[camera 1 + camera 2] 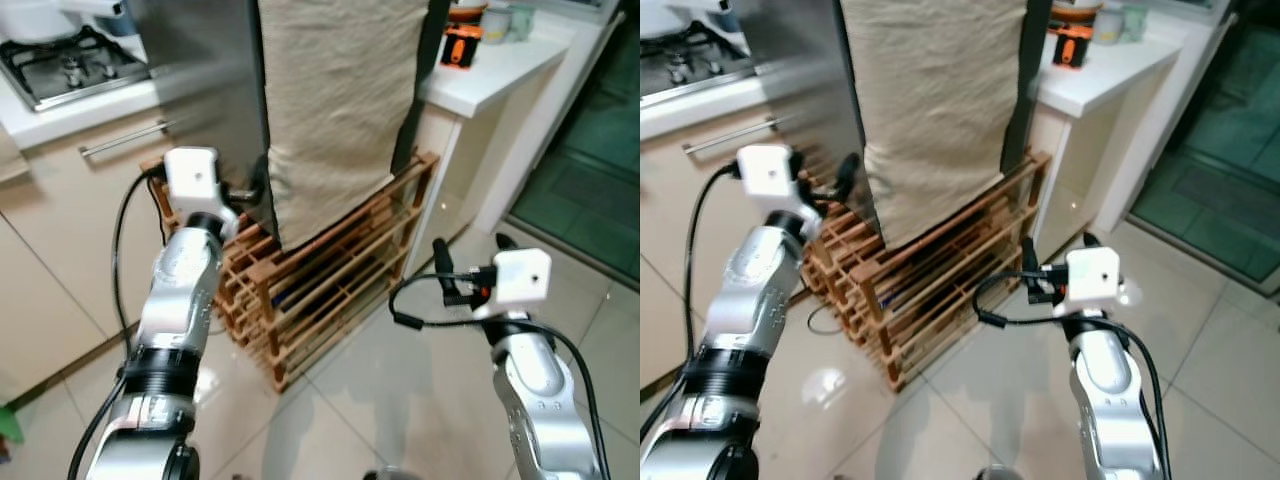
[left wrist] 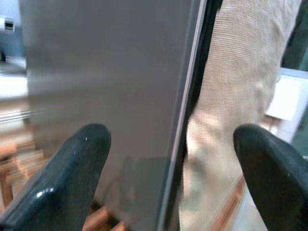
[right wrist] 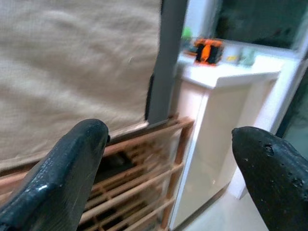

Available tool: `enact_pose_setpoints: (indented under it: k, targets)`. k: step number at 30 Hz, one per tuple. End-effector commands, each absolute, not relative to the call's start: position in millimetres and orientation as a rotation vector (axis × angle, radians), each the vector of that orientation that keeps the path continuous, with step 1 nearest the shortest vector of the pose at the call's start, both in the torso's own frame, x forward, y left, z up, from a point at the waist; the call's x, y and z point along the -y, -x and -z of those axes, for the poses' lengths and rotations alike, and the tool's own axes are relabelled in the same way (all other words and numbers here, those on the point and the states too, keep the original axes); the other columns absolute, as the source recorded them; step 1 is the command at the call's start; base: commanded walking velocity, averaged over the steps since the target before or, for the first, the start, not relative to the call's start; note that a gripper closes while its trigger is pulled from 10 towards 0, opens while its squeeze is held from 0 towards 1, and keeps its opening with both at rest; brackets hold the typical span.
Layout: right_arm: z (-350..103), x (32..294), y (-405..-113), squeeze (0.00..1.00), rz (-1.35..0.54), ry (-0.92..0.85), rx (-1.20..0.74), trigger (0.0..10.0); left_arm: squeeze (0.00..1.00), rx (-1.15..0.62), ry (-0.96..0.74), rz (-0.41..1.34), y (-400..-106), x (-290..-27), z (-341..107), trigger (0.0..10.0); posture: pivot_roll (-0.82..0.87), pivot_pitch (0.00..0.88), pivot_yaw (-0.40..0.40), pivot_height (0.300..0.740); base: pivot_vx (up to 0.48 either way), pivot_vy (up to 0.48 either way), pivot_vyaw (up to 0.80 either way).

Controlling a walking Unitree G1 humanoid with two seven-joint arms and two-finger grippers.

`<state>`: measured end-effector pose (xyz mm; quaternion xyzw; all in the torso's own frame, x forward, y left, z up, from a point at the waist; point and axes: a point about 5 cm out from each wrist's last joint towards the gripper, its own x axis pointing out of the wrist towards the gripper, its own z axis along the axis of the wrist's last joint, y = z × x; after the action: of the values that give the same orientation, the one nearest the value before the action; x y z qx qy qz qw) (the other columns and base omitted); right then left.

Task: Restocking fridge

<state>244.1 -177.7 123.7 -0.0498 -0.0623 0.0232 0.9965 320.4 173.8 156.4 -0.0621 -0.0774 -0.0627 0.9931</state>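
The grey steel fridge (image 1: 200, 60) stands at the top middle, with a beige cloth (image 1: 330, 100) hanging over its front. It rests above a wooden slatted rack (image 1: 320, 280). My left gripper (image 1: 252, 192) is raised to the fridge's lower corner, where the grey side meets the cloth. In the left wrist view it (image 2: 173, 173) is open, and the dark seam (image 2: 192, 96) between steel panel and cloth runs between the fingers. My right gripper (image 1: 470, 255) hovers open and holding nothing over the floor, right of the rack. The right wrist view looks along it (image 3: 168, 168) toward the cloth and rack.
A gas stove (image 1: 70, 65) sits on the counter at top left, above a cabinet with a bar handle (image 1: 125, 138). At top right a white counter (image 1: 500, 70) carries an orange and black item (image 1: 460, 48). A glass door (image 1: 590, 170) is at far right. Tiled floor (image 1: 380, 400) lies below.
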Motion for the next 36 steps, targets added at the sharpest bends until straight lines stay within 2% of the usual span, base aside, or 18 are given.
enact_pose_setpoints:
  k: [1, 7, 10, 13, 18, 27, 36]
  targets:
    - [-123.8, 179.6, -240.2, 0.00, -0.026, 0.084, 0.120, 10.0, 0.00, 0.173, 0.143, 0.151, -308.0, -175.1, -162.1, 10.0, -0.13, 0.047, 0.019, 0.740, 0.000, 0.000, 0.00]
    - [-122.9, 182.9, -242.1, 0.00, -0.004, 0.082, 0.116, 10.0, 0.00, 0.203, 0.135, 0.148, -285.8, -165.4, -166.7, 10.0, -0.10, 0.049, 0.013, 0.740, 0.000, 0.000, 0.00]
    - [-139.1, 175.0, -232.5, 0.00, -0.029, 0.133, 0.179, 10.0, 0.00, 0.223, 0.053, 0.141, -249.8, -171.8, -161.0, 10.0, -0.10, 0.047, 0.017, 0.740, 0.000, 0.000, 0.00]
    - [-139.8, 175.8, -219.6, 0.00, -0.040, 0.135, 0.162, 10.0, 0.00, 0.164, 0.010, 0.138, -230.1, -174.1, -151.9, 10.0, -0.10, 0.049, 0.011, 0.740, 0.000, 0.000, 0.00]
    - [-124.8, 185.8, -220.7, 0.00, -0.026, 0.122, 0.089, 10.0, 0.00, 0.181, 0.063, 0.123, -238.6, -167.8, -157.1, 10.0, -0.09, 0.053, -0.007, 0.740, 0.000, 0.000, 0.00]
    - [-126.8, 178.1, -233.6, 0.00, -0.041, 0.120, 0.100, 10.0, 0.00, 0.175, 0.125, 0.047, -252.9, -169.4, -166.3, 10.0, -0.09, 0.047, 0.001, 0.740, 0.471, 0.000, 0.00]
    - [-123.8, 176.8, -242.4, 0.00, -0.068, 0.132, 0.094, 10.0, 0.00, 0.177, 0.132, 0.047, -266.3, -167.9, -171.4, 10.0, -0.09, 0.031, -0.007, 0.740, 0.078, 0.433, 0.00]
